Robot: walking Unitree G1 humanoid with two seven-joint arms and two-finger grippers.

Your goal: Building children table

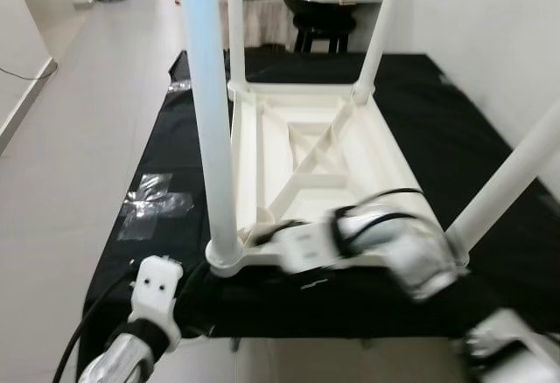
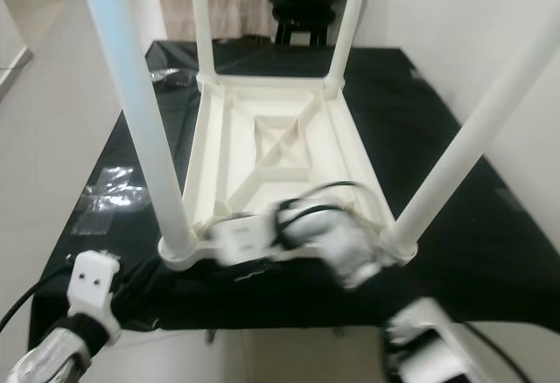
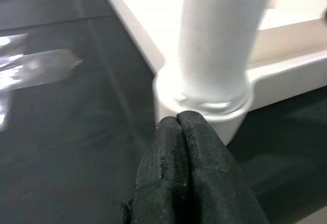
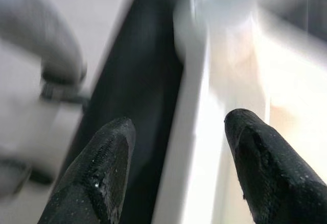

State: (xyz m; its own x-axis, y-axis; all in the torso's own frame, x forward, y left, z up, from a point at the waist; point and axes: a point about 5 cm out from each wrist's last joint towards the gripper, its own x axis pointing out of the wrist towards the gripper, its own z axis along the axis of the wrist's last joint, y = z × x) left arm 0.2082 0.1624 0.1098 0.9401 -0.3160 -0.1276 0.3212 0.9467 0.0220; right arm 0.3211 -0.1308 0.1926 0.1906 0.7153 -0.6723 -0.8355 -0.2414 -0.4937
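Observation:
A white children's table (image 1: 262, 156) lies upside down on a black cloth (image 1: 455, 121), its legs pointing up. The near left leg (image 1: 213, 121) stands in its corner socket (image 3: 204, 106). My left gripper (image 3: 179, 119) is shut with nothing in it, its tips touching or nearly touching the base of that socket. My right arm (image 1: 385, 243) reaches across the table's near edge and is blurred. My right gripper (image 4: 176, 124) is open, and the white near rim (image 4: 194, 132) runs between its fingers. The near right leg (image 1: 507, 182) slants up at the right.
The cloth's front edge lies just below the table's near rim. A shiny tape patch (image 1: 157, 195) sits on the cloth at the left. Tiled floor (image 1: 79, 94) runs along the left. A black stool (image 1: 324, 24) stands behind, with a white wall (image 1: 490, 16) at the right.

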